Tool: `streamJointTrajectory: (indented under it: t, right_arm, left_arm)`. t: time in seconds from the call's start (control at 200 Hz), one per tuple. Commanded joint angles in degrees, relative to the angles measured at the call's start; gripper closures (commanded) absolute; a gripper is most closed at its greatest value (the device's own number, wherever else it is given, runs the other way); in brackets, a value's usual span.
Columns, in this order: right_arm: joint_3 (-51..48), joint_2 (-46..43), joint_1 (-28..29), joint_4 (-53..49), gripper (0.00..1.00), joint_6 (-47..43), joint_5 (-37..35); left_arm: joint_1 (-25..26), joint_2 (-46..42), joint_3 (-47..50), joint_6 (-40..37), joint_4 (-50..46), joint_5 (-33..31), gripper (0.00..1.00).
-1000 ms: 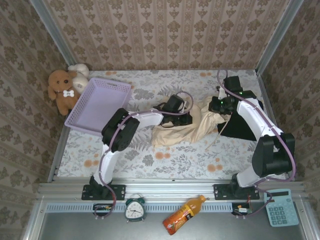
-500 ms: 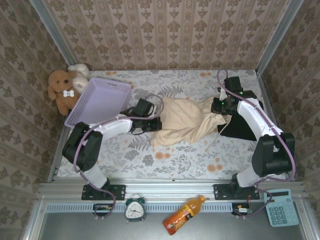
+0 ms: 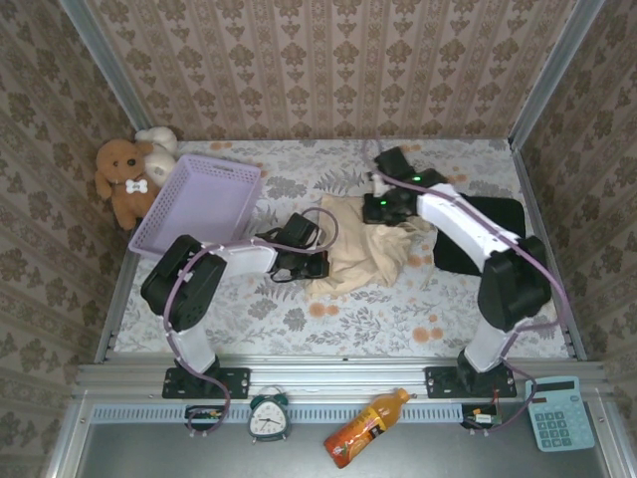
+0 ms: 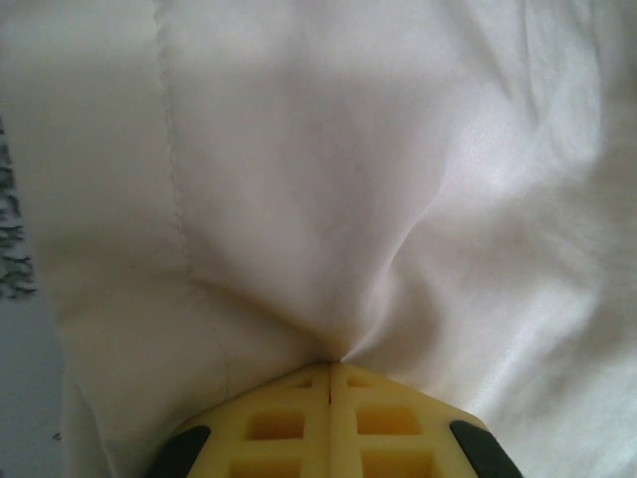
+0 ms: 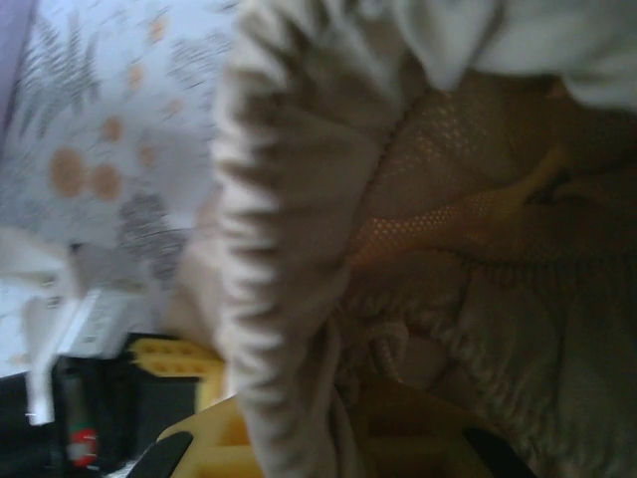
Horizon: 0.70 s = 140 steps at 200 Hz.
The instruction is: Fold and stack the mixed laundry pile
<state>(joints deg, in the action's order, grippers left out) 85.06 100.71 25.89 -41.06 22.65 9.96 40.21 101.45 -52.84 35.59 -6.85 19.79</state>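
Note:
The cream-beige garment (image 3: pixel 366 247) lies bunched in the middle of the floral table, held at both ends. My left gripper (image 3: pixel 317 262) is shut on its near-left edge; in the left wrist view the yellow fingers (image 4: pixel 289 423) meet at the gripper tip (image 4: pixel 330 366), pinching a pleat of the cream cloth (image 4: pixel 328 179). My right gripper (image 3: pixel 383 207) is shut on the garment's far side, with its gathered edge (image 5: pixel 274 249) draped over the gripper (image 5: pixel 338 418). The black garment (image 3: pixel 490 231) lies flat at the right, partly under the right arm.
A lavender mesh basket (image 3: pixel 199 207) stands tilted at the left, with a brown teddy bear (image 3: pixel 121 177) and a white one (image 3: pixel 159 139) behind it. Patterned walls close in three sides. A clock (image 3: pixel 268 418), bottle (image 3: pixel 364 426) and calculator (image 3: pixel 557 412) lie on the near shelf.
My right gripper has swung left, carrying the cream garment's right end over its middle, so the cloth is narrower. The left gripper pulled left, then shifted slightly right and nearer, and has closed.

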Motion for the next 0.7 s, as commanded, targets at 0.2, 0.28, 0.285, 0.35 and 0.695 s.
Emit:
streamJointTrajectory:
  t: [0.2,0.28,0.285,0.35,0.695]
  right_arm:
    - [-0.3,-1.2,4.2,13.8,0.0,9.9,7.7]
    - [-1.5,-4.9,2.5,13.0,0.0,8.8,6.7]
    - [-1.6,-5.2,2.4,12.9,0.0,8.7,6.6]
    - [-3.3,-8.1,0.6,11.5,0.0,7.1,4.1]
    - [-24.8,-19.4,-13.8,18.6,0.07,6.7,2.0]
  left_arm:
    - [-7.1,-11.4,7.7,0.9,-1.6,-4.5,0.97]
    - [-8.8,-13.4,8.3,0.8,-2.1,-4.4,0.94]
    - [-8.8,-13.5,8.3,0.7,-2.2,-4.4,0.94]
    - [-10.0,-14.9,7.9,0.5,-3.0,-4.0,0.91]
    - [-4.5,-15.5,-1.0,2.2,2.6,0.0,0.53]
